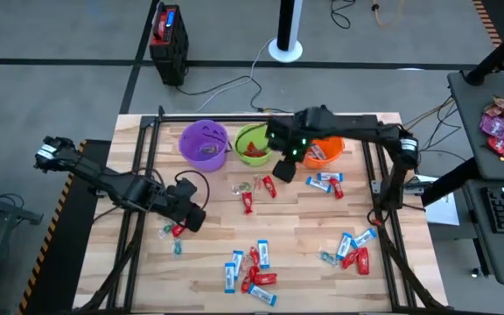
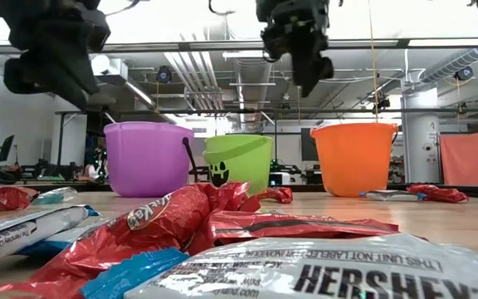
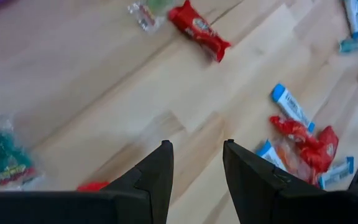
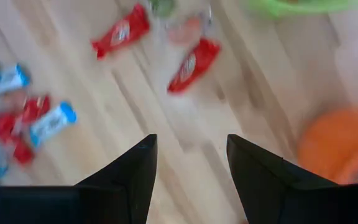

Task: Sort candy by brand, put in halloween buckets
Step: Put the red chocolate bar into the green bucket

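Your left gripper [image 1: 191,216] hovers empty, jaws parted, with a red candy [image 1: 178,231] just beside it, while your right gripper [image 1: 284,168] hangs released and empty between the green bucket [image 1: 251,143] and orange bucket [image 1: 325,153], candies [image 1: 254,269] scattered below.

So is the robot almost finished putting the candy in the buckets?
Not yet. The green bucket already holds red candy, and the orange bucket and purple bucket each have something inside. The right gripper hangs open and empty by the green and orange buckets. The left gripper is open above the table, holding nothing. Many red and blue-and-white candies are left to sort.
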`<state>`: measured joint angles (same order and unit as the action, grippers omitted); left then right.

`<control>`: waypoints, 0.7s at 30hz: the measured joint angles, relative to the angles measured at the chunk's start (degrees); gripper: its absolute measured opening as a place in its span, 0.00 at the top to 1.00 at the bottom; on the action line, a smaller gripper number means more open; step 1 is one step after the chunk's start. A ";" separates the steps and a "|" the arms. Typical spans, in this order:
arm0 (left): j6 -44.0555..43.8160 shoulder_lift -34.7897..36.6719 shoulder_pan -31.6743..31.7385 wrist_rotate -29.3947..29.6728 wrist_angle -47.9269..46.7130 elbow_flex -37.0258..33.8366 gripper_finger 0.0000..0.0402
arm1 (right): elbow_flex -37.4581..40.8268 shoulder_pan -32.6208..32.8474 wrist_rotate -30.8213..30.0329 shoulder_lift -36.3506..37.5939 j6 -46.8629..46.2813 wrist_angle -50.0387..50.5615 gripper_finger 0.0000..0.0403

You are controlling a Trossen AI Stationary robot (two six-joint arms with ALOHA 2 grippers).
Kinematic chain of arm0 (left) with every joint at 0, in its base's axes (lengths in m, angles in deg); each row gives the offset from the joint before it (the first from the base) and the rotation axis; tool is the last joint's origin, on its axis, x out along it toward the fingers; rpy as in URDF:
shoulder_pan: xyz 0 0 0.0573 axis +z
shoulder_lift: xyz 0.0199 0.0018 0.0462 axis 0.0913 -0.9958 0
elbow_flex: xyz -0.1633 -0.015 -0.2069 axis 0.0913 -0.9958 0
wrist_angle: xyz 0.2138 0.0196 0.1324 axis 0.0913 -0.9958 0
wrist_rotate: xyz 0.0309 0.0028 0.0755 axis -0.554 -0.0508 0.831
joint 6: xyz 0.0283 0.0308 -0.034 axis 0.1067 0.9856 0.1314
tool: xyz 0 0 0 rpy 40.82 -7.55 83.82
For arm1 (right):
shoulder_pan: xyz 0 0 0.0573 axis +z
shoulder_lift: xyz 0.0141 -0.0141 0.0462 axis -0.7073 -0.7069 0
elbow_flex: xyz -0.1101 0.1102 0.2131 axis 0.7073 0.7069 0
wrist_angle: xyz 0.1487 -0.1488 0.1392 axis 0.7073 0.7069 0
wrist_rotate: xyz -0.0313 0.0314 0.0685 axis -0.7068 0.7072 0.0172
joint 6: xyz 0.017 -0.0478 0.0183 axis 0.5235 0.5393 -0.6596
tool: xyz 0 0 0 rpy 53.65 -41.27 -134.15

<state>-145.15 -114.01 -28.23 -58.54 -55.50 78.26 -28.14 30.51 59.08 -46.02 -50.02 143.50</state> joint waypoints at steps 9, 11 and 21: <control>3.94 -1.41 0.10 1.32 -2.71 2.81 0.69 | 19.46 7.31 -7.41 0.10 -12.41 -26.89 0.54; 3.94 -1.25 0.10 1.01 -4.45 2.81 0.69 | 21.61 7.63 -8.92 -1.62 -14.21 -30.33 0.54; 5.32 -0.87 0.10 0.71 -7.64 2.81 0.69 | 22.78 7.57 -10.53 -11.73 -15.14 -31.68 0.54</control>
<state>-139.82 -114.88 -28.14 -57.83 -63.14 81.08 -5.36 38.08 48.55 -57.75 -65.16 111.81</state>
